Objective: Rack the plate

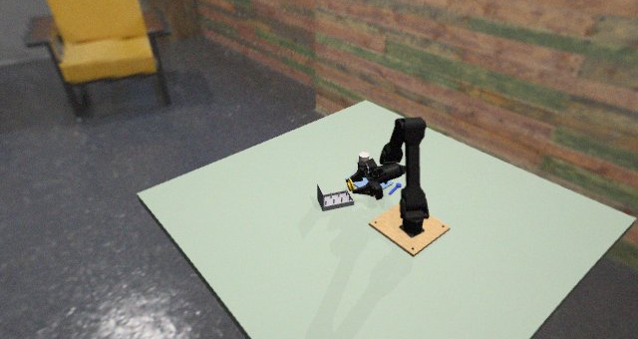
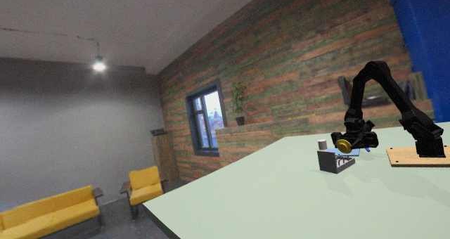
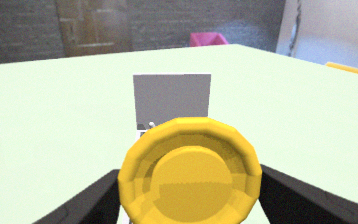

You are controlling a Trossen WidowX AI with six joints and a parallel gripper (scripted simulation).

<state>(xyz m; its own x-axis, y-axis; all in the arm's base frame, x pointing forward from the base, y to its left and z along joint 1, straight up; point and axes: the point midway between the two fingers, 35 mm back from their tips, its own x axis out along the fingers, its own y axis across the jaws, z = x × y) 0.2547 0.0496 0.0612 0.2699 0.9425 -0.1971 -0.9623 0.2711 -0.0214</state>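
The wrist view alone shows the plate (image 3: 190, 172) face-on: a yellow, many-sided disc with a raised rim and a flat round centre, standing upright between the two dark fingers, which press on its left and right edges. Behind it rises the grey back wall of the dish rack (image 3: 172, 100), with one small white peg visible just above the plate's rim; the rest of the rack floor is hidden by the plate.

The exterior view gives the height that the wrist view lacks: the plate (image 2: 344, 145) hangs in the air, just above and behind the rack's (image 2: 327, 162) open side, not touching it. The top view places all this near the middle of the pale green table (image 1: 279, 269), with the rack (image 1: 334, 199) toward the left edge from the arm's wooden base plate (image 1: 433, 236).

The jaws of the gripper (image 1: 355, 184) are clamped on the plate.

The rack holds only its own pegs. Beside it on the table lie a light blue mat (image 2: 351, 152), a small grey cup (image 2: 322, 144) and a small blue piece (image 1: 395, 188).
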